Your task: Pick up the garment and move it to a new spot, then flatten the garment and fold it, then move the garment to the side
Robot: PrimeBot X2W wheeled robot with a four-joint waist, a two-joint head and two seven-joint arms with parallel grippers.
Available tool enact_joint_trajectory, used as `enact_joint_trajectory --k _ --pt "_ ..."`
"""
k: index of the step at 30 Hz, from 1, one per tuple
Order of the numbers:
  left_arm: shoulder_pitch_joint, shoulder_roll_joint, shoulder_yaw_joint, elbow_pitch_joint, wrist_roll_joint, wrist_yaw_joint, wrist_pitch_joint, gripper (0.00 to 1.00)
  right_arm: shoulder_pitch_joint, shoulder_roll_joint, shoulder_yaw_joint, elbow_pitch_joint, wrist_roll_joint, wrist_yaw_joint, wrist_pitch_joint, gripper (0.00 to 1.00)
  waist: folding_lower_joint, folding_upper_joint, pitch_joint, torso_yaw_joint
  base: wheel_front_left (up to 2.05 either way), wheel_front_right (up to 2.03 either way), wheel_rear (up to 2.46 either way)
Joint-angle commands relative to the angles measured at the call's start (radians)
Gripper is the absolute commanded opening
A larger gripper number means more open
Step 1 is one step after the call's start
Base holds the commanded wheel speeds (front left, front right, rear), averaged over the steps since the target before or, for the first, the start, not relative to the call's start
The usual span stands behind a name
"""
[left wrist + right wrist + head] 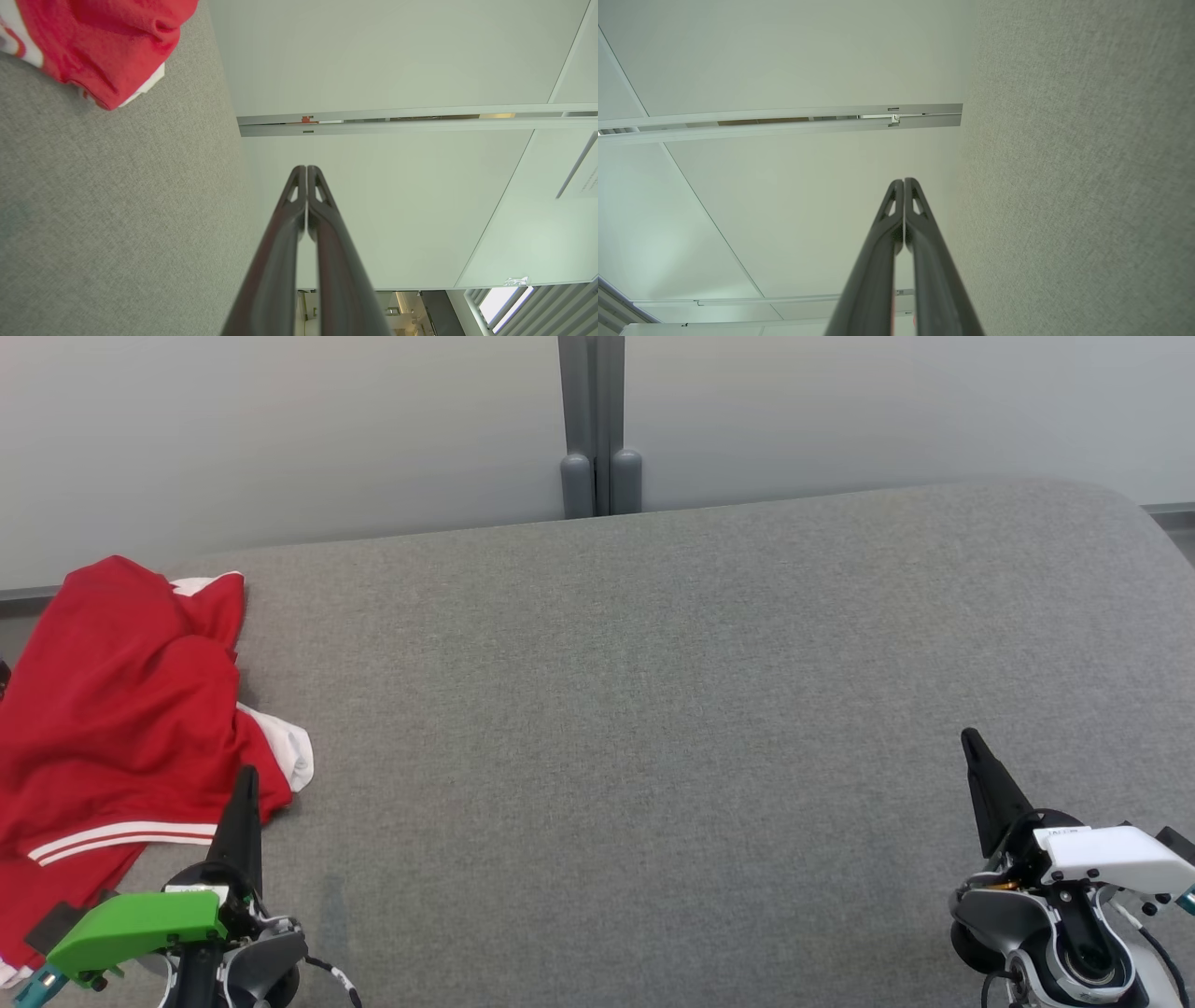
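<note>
Far left: a crumpled red cloth garment with white stripes and white trim [112, 709], bunched in a heap at the left end of the grey woven-fabric padded surface [653, 709] and running out of frame on the left. It sits to the left of and beyond the left jaws. The hem with two white stripes is the part nearest the tips; the head view doesn't settle whether it touches them. In the left wrist view the heap is up and to the left of the fingers, apart from them.

The green-shelled left gripper [246, 782] has its jaws clenched, fingers pressed flat together, nothing between them.

A wide stretch of grey surface lies ahead of and between the two sets of jaws, probably the new spot.

The white-shelled right gripper [973, 739] is also clenched and empty, with the garment well apart, far off to the left of its jaws.

Handling, by judgement: light, soft and limp, so it will sag and drape from any single pinch. It isn't fragile, though it may drag on the woven surface. The best hold looks like a raised fold or the striped hem nearest the left jaws, which must open first. The main risk is pinching several layers at once. Flattening will likely need both grippers on separate edges.
</note>
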Motion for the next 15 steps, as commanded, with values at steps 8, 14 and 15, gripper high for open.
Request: enact_joint_trajectory --k 8,14,15 --pt "-0.016 0.001 0.001 0.001 0.006 -0.004 0.001 0.0 -0.005 -0.004 -0.001 0.0 0.006 0.0 0.002 0.0 0.0 0.0 0.0 0.0 0.0 0.0 0.0" --pt "-0.016 0.001 0.001 0.001 0.006 -0.004 0.001 0.0 -0.005 -0.004 -0.001 0.0 0.006 0.0 0.002 0.0 0.0 0.0 0.0 0.0 0.0 0.0 0.0" --pt "-0.016 0.001 0.001 0.001 0.006 -0.004 0.001 0.0 -0.005 -0.004 -0.001 0.0 0.006 0.0 0.002 0.0 0.0 0.0 0.0 0.0 0.0 0.0 0.0"
